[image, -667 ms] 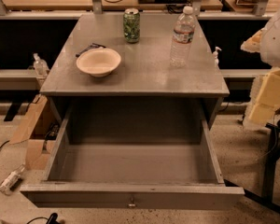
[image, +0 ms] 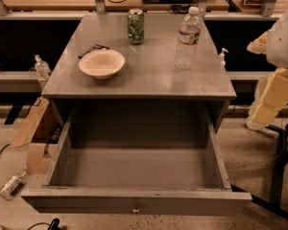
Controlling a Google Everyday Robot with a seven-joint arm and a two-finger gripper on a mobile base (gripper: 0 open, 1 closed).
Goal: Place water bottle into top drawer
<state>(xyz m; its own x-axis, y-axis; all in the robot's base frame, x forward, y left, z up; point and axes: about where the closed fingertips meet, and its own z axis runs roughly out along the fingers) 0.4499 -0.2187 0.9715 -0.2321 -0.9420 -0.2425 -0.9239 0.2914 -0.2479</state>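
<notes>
The water bottle (image: 188,37), clear ribbed plastic with a white cap and a white-and-red label, stands upright on the right rear part of the grey table top (image: 153,75). The top drawer (image: 134,202) is pulled fully open below the table's front edge and its inside is bare. A small metal pull sits at its front centre. My open gripper, white with cream fingers, shows at the right edge, right of the table and apart from the bottle.
A green patterned can (image: 136,26) stands at the table's rear centre. A cream bowl (image: 102,63) sits at the left with a dark object behind it. Pump-top bottles (image: 41,67) stand on side ledges. A cardboard box (image: 31,138) lies on the floor at left.
</notes>
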